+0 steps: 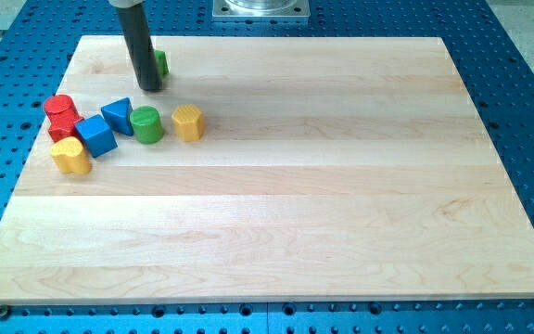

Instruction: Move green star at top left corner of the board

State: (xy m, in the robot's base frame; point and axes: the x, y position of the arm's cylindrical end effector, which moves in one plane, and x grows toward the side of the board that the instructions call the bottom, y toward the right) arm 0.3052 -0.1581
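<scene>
My tip [150, 89] sits right against the green star [160, 63], planted on its left-and-lower side as the view shows it, and the rod hides most of the block. Only a sliver of bright green peeks out on the rod's right edge, so the star's points cannot be made out here; I take its shape from the task.

There is no claw on this arm, just the straight rod, so there is nothing to call wide, narrow or holding.

Where is the star? Close to the top left corner of the worktop [341, 186], near the top edge but a little in from the left one. By my reading the job is nearly done, with perhaps a short nudge further left remaining.

Below the star, well apart from it, the other blocks bunch together: two red blocks [60, 116], a blue cube [95, 135], a blue triangular block [117, 115], a green cylinder [146, 124], and two yellow blocks, one [186, 122] right of the cylinder, one [70, 156] lowest of the bunch. They lie clear of the star's likely path, so I judge little risk of a knock.
</scene>
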